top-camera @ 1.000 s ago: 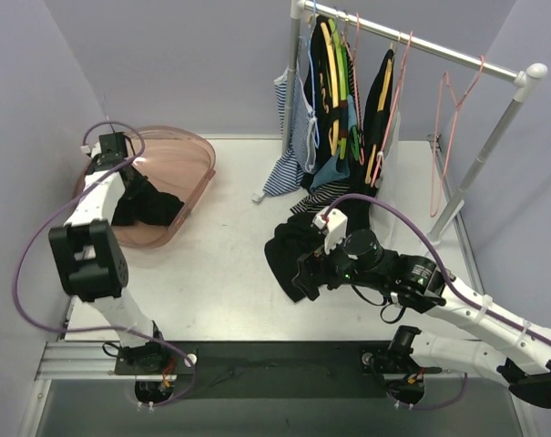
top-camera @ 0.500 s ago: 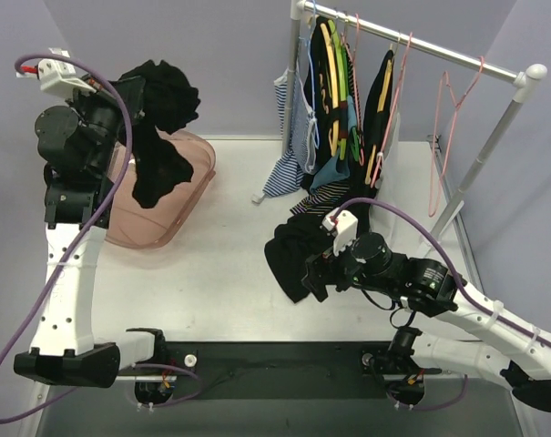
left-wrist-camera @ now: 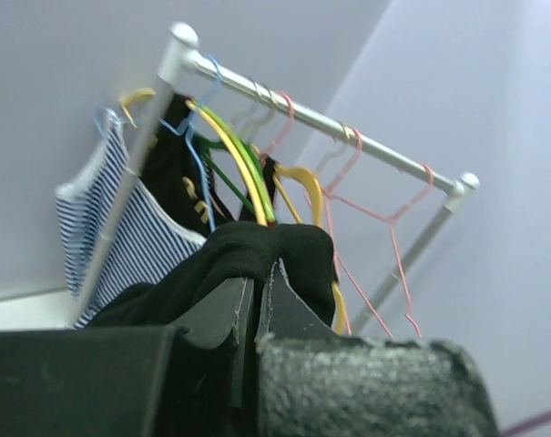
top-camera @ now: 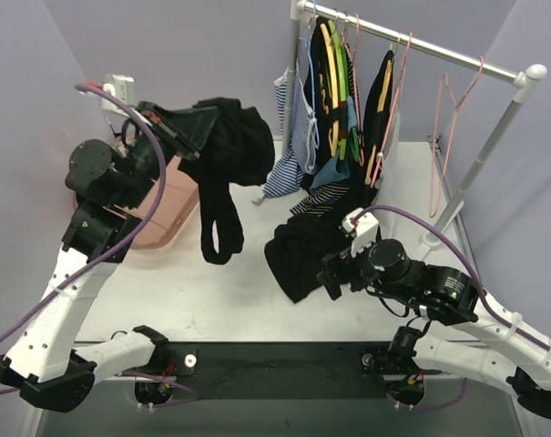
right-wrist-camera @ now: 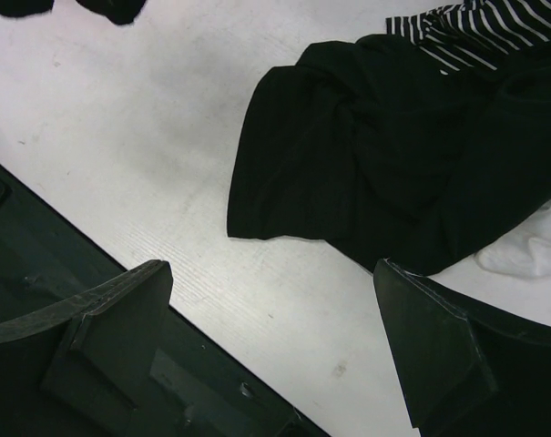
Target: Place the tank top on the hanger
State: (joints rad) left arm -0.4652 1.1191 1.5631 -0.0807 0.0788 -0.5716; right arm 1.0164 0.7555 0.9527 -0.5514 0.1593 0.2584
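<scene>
Tank top (top-camera: 228, 146) aloft beside rack (top-camera: 412, 41).
Left gripper (left-wrist-camera: 257, 296) pinches its fabric; right gripper (right-wrist-camera: 270, 271) gapes above table (right-wrist-camera: 166, 137).

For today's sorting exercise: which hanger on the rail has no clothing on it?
The pink hanger, hanging alone near the right end of the rail. The yellow hanger and green hanger crowd the left end among garments.
</scene>
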